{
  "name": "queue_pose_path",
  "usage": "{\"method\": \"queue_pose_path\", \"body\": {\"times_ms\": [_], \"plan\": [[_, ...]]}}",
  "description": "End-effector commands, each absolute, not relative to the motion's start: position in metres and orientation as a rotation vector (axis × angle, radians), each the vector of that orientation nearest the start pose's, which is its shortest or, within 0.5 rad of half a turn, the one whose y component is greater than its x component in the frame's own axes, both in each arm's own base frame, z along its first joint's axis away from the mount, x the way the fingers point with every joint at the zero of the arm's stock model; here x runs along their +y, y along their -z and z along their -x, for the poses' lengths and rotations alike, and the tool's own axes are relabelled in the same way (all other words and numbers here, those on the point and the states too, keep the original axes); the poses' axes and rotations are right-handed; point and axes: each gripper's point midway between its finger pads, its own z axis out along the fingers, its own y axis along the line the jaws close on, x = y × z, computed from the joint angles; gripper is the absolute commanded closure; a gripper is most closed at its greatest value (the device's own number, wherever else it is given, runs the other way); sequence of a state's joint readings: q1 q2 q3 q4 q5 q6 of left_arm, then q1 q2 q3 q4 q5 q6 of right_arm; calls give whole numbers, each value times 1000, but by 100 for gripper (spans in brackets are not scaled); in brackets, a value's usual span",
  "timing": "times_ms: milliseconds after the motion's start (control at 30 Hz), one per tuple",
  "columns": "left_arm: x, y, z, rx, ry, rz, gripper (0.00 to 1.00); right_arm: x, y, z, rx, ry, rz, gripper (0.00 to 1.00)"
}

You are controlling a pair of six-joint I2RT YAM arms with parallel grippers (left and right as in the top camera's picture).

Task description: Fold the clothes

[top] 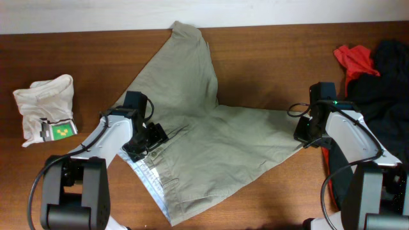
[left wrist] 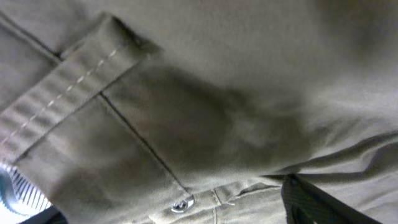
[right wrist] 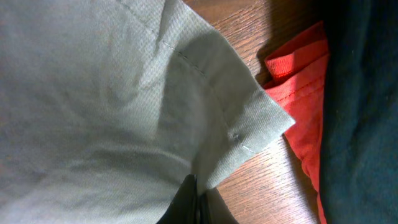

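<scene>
1. Overhead: the khaki grey-beige cotton trousers (top: 217,140) lie spread on the brown wooden table (top: 268,57).
   - One leg runs up to the far edge. The other runs out sideways to the right gripper (top: 303,135), which sits at that leg's hem.
   - The left gripper (top: 146,142) is down on the waistband end, at the near left of the garment. From above I cannot tell how its jaws stand.
   - The sideways leg's long axis runs almost straight from one gripper to the other. By my judgement, a fold would carry the hem leftward along that line, and the right arm is much the nearer to it.
   - A small crumpled white garment with a green label (top: 45,105) lies well apart on the left. A red garment (top: 354,61) and a black garment (top: 390,70) are heaped just beyond the right arm.

2. Left wrist: khaki cloth fills the view.
   - A stitched belt loop (left wrist: 68,87), a small metal button (left wrist: 182,203) and a sliver of striped lining (left wrist: 22,199) are visible.
   - Two dark fingers show, against the fabric. They are spread.

3. Right wrist: the leg's hem corner (right wrist: 261,118) hangs clear of the wood and casts a shadow.
   - Creases draw down into the dark fingertips (right wrist: 193,202), which look pressed together, pinching the cloth just inside the hem.
   - The red and black garments lie just beside this corner, on the side away from the fold.
</scene>
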State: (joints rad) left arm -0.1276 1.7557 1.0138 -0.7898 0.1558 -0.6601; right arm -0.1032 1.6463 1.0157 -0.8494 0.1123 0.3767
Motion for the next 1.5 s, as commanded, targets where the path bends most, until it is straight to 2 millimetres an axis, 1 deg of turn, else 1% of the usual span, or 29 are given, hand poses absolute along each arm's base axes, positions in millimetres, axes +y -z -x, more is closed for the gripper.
{"method": "queue_pose_path", "body": {"times_ms": [0,33,67,133,167,233,267,333,400,467,500,567,600,633,667,700,733,767,800,867,933,1000,1067,1133,1167,1200,1300,1400,1467], "plan": [[-61,-7,-300,3007,232,825,50,-56,-44,-293,2924,194,-731,96],[-61,-7,-300,3006,236,824,87,-56,-44,-292,2927,195,-731,96],[-64,-7,-299,3013,260,825,99,-56,-44,-292,2928,195,-730,96],[-69,-10,-274,3121,300,856,100,-56,-44,-292,2926,195,-730,96],[-64,-15,-245,3237,272,882,100,-56,-44,-293,2923,194,-730,96],[-56,-20,-224,3341,258,814,100,-56,-44,-294,2921,194,-729,96],[-38,-19,-216,3358,99,810,100,-56,-44,-294,2921,194,-729,96],[-9,-17,-217,3285,-151,930,100,-56,-44,-293,2924,197,-730,96],[6,-12,-232,3194,-207,949,100,-56,-44,-292,2927,200,-731,96],[23,0,-267,3060,-145,970,99,-48,-42,-290,2949,136,-730,96],[32,5,-283,3021,-121,944,100,-39,-42,-291,2958,50,-729,96],[50,4,-320,2986,-101,868,99,-2,-45,-306,2937,-282,-699,96],[67,-10,-361,2920,-130,824,100,13,-48,-311,2917,-380,-712,96],[74,-18,-378,2885,-128,832,100,18,-48,-312,2916,-388,-710,96],[86,-41,-401,2825,-118,854,100,30,-49,-317,2913,-393,-635,96],[92,-54,-406,2810,-112,870,100,37,-50,-321,2909,-386,-562,96],[93,-64,-403,2828,-97,887,83,41,-50,-324,2903,-370,-514,96],[88,-70,-394,2876,-74,900,36,42,-50,-325,2900,-335,-492,96],[60,-74,-355,3062,63,950,1,41,-50,-326,2897,-328,-493,96],[23,-80,-311,3264,218,1000,1,37,-49,-326,2897,-288,-478,96],[-18,-88,-294,3325,484,1042,1,32,-48,-325,2902,-246,-463,96],[-34,-99,-280,3246,449,1086,1,31,-48,-324,2907,-232,-438,96],[-48,-114,-261,3113,454,1066,1,31,-48,-325,2906,-232,-438,96],[-63,-122,-220,2884,528,1186,1,31,-48,-325,2908,-229,-410,96],[-67,-119,-205,2811,555,1262,1,30,-48,-325,2909,-228,-405,96],[-73,-107,-179,2710,611,1404,1,31,-48,-325,2909,-228,-401,96],[-80,-70,-133,2600,682,1618,1,31,-48,-324,2910,-228,-401,96],[-80,-50,-128,2568,701,1656,1,31,-47,-322,2918,-227,-402,96],[-79,-46,-129,2567,680,1663,1,30,-47,-321,2924,-226,-403,96]]}}
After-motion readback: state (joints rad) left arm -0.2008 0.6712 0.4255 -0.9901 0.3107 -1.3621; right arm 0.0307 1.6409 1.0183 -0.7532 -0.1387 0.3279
